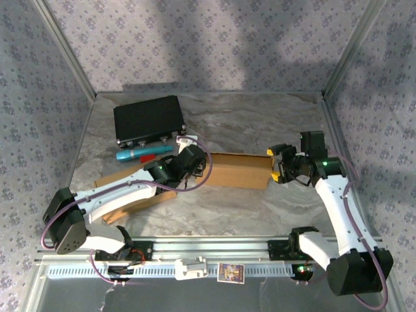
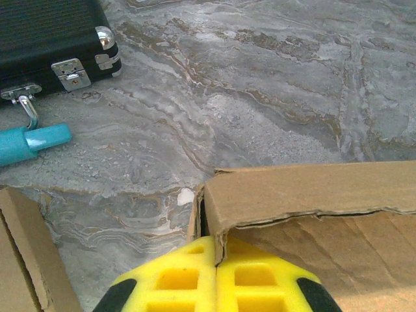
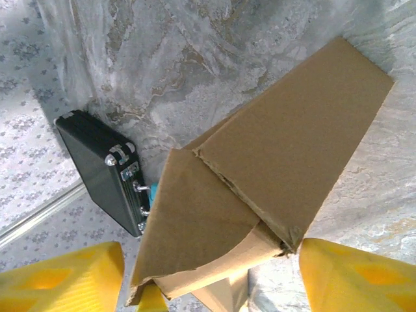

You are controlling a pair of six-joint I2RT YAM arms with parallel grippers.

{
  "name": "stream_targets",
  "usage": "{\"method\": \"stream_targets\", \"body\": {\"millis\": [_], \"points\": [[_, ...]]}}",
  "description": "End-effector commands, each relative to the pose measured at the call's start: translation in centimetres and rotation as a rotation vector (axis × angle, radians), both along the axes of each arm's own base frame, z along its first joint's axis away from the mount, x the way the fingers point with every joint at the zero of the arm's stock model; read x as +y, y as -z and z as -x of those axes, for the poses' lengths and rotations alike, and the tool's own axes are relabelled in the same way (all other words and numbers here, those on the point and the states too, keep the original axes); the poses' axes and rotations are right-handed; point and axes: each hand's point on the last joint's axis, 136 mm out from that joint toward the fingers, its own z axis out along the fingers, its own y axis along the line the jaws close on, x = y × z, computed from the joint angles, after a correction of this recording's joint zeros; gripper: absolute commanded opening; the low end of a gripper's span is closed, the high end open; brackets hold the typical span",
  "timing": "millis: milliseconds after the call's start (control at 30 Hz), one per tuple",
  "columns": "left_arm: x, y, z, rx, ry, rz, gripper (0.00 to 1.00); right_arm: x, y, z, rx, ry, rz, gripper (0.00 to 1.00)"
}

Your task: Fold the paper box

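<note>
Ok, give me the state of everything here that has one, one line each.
box: partly folded, flaps loose, lying on the table
case: shut, lying flat
pen: lying flat beside the case
left gripper: shut, pinching an edge of the box
right gripper: open, one finger on each side of the box's end

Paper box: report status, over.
Left gripper shut on paper box corner. Right gripper open, straddling its other end. Black case behind, apart.

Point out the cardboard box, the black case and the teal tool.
cardboard box [image 1: 237, 170], top view, its middle
black case [image 1: 147, 117], top view, lid centre
teal tool [image 2: 45, 137], left wrist view, barrel end
</note>
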Motion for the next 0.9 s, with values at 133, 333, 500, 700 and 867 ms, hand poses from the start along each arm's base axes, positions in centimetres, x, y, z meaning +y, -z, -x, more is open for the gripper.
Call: {"method": "stream_targets", "body": {"millis": [133, 333, 500, 700, 867], "points": [[1.1, 4.7, 3.5, 0.200, 0.089, -0.134, 0.00, -0.1, 3.5, 1.9, 0.099, -0.050, 0.023, 0.56], [1.2, 2.8, 4.1, 0.189, 0.110, -0.099, 0.32, -0.3, 5.1, 2.7, 0.153, -0.091, 0.059, 0.54], [1.2, 0.6, 5.0, 0.154, 0.160, -0.021, 0.37, -0.4, 5.9, 3.1, 0.175, -0.091, 0.067, 0.52], [2.1, -2.2, 4.9, 0.163, 0.117, 0.099, 0.41, -0.5, 6.2, 3.3, 0.194, -0.097, 0.077, 0.49], [3.1, -2.2, 3.3, 0.310, 0.003, 0.272, 0.40, -0.6, 6.4, 3.4, 0.200, -0.091, 0.080, 0.48]]}}
